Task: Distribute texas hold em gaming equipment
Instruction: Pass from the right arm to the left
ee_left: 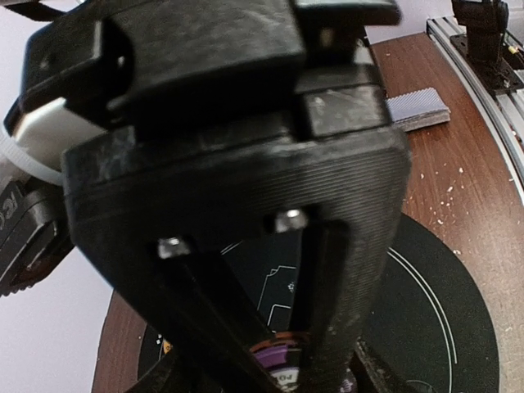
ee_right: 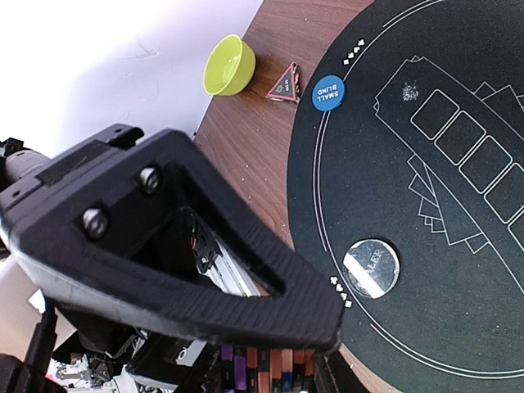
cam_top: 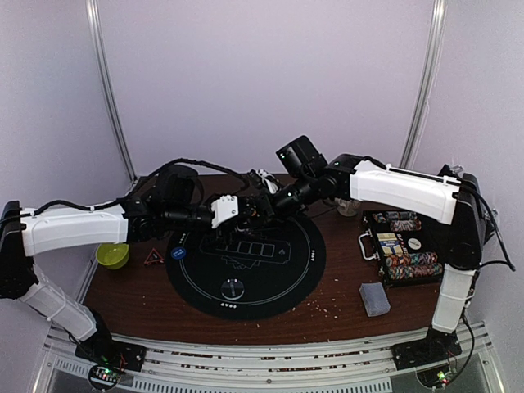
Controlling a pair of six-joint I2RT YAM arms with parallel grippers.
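**Both grippers meeting over far edge of mat; chip stack between them**

Right gripper [cam_top: 264,203]: jaws partly closed on a short stack of striped poker chips [ee_right: 260,365]. In the right wrist view the stack shows edge-on at the fingertips, in purple, orange and dark bands, just under the black triangular finger [ee_right: 270,274].

Left gripper [cam_top: 247,211]: tip to tip with the right one. Left wrist view shows its two black fingers [ee_left: 337,311] standing apart, with the purple face of an end chip [ee_left: 275,360] between them near the tips. Cannot tell whether the pads press on it.

Rest of the equipment, placed from the grippers:
- Round black felt mat with white card outlines [cam_top: 303,270], directly beneath both.
- Blue round disc marked SMALL BLIND [ee_right: 328,92], on the mat's rim, off to the left arm's side.
- Clear round disc with a white bar [ee_right: 370,268], on the mat, below the grippers toward the arm bases.
- Open black case holding rows of striped chips [cam_top: 401,246], well apart on the right arm's side.
- Grey-blue card deck [cam_top: 375,299], on the wooden table just nearer the bases than the case.
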